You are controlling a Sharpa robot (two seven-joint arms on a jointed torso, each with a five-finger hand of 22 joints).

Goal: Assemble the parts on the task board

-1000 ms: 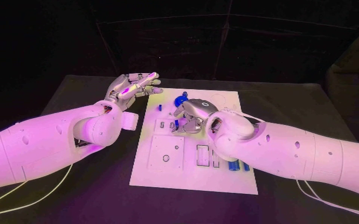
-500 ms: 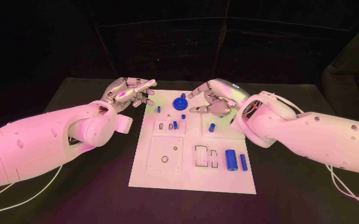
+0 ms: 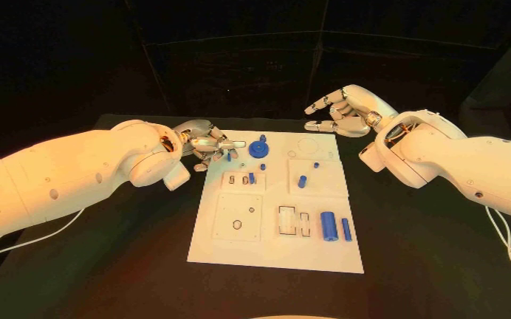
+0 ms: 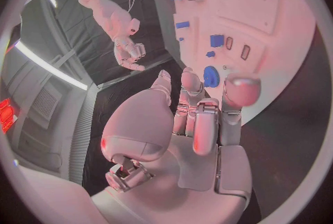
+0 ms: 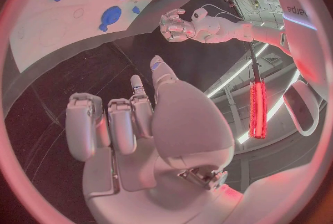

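Note:
The white task board (image 3: 279, 249) lies in the middle of the black table. A blue gear (image 3: 261, 149) sits near its far edge, with small blue parts (image 3: 303, 182) around the middle and two blue cylinders (image 3: 329, 224) at the near right. My left hand (image 3: 209, 145) hovers at the board's far left corner beside a small blue peg (image 3: 229, 155), fingers half curled and apart, holding nothing. The left wrist view shows the gear (image 4: 211, 76) just past the left hand (image 4: 197, 107). My right hand (image 3: 341, 112) is raised beyond the far right corner, fingers apart and empty.
Bare black table (image 3: 426, 260) surrounds the board on all sides. Both forearms (image 3: 74, 175) reach in over the table's left and right sides. The board (image 5: 62, 19) and the left hand (image 5: 177, 27) also appear in the right wrist view.
My right hand has lifted off the board's middle and drawn back past the far right corner. My left hand has moved towards the board's far left corner, near the peg.

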